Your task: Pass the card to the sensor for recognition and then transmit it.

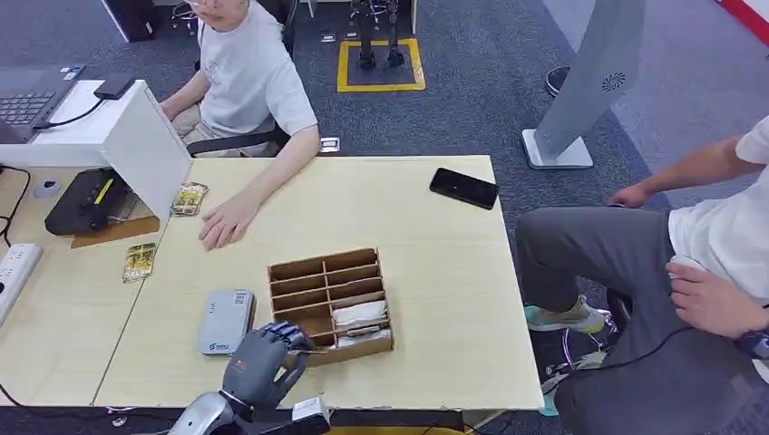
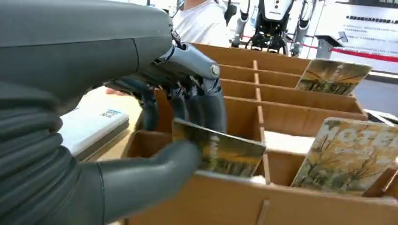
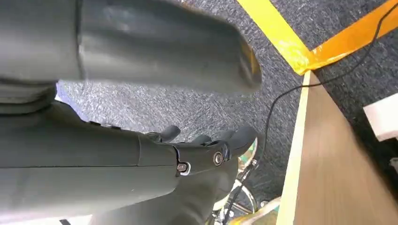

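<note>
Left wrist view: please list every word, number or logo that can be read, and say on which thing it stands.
"OTE": large pale letters on the standing card in the wooden box; the letters on either side are unclear.
Held card, pinched by the left hand: print too blurred to read.
Card reader: label too small to read.
Wall sign: lines of text too blurred to read.

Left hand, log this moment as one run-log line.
left hand: pinches card in wooden organizer | right hand: hanging beside table, holding nothing | sensor: not yet reached
</note>
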You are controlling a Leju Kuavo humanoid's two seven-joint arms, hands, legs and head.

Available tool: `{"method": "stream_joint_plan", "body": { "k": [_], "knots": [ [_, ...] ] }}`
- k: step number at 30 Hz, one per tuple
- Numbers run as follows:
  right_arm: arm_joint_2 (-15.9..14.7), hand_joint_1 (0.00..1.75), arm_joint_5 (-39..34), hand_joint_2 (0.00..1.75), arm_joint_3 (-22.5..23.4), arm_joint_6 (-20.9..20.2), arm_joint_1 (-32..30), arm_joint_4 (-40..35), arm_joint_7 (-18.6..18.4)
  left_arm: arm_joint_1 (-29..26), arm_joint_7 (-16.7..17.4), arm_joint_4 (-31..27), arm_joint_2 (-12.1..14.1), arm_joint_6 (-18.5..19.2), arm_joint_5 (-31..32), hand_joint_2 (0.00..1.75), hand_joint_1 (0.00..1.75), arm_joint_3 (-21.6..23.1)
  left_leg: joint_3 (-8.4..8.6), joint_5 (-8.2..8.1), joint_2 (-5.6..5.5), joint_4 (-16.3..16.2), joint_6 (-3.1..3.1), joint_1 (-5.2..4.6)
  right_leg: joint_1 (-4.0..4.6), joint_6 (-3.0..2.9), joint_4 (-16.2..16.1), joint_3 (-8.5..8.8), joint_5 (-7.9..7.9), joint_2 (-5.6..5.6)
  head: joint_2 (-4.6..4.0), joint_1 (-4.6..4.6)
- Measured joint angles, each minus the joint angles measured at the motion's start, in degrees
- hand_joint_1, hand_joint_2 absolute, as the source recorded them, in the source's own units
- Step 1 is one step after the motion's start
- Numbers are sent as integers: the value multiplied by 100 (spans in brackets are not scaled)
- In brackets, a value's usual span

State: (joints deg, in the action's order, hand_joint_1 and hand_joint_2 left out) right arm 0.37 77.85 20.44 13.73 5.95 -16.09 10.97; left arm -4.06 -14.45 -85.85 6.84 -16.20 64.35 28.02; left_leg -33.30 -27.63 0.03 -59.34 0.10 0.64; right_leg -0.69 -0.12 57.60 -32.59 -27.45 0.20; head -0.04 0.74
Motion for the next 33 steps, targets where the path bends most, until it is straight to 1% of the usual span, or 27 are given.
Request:
{"method": "stream_joint_plan", "body": {
  "k": [15, 21, 27, 29, 31, 32, 33],
  "knots": [
    [0, 0, -39, 175, 256, 4, 35, -109, 85, -1, -31, 4, -2, -33, -70, 175, 175, 0, 1, 0, 0, 0, 0, 0, 0, 0, 0, 0, 0, 0, 0, 0],
    [0, 0, -2, 175, 282, -17, 73, -111, 105, 1, -157, 0, 54, 26, -360, 175, 175, -76, 3, 0, 0, 0, 0, 0, 0, 0, 1, 1, 1, 0, 0, 0],
    [0, 0, 11, 175, 295, -17, 82, -111, 105, 1, -173, -11, 94, 55, -393, 175, 175, -149, 2, 0, 0, 0, 0, 1, 1, -1, 2, 1, 0, 0, 0, 0],
    [0, 0, 15, 175, 297, -35, 86, -111, 105, 1, -175, -68, 127, -9, -400, 175, 175, -177, 2, 1, 0, 0, 0, 1, 1, -1, 2, 1, 0, 0, 0, 0],
    [0, 0, 28, 175, 297, -37, 88, -111, 103, 34, -156, -205, 220, -102, -404, 175, 175, -277, 4, 2, 1, 0, -2, 2, 1, -1, 2, -1, 1, 0, 0, -2],
    [0, 0, 35, 175, 304, -46, 89, -111, 90, 113, -88, -314, 357, -164, -422, 175, 175, -338, 3, 6, -1, 0, -5, 2, 2, -1, 3, -3, 1, -1, 0, 2],
    [0, 0, 53, 175, 321, -52, 97, -111, 66, 246, -46, -462, 503, -126, -481, 175, 175, -389, -2, 13, -3, 0, -12, 11, 11, -7, 4, -5, 4, -3, 0, 0]
  ]
}}
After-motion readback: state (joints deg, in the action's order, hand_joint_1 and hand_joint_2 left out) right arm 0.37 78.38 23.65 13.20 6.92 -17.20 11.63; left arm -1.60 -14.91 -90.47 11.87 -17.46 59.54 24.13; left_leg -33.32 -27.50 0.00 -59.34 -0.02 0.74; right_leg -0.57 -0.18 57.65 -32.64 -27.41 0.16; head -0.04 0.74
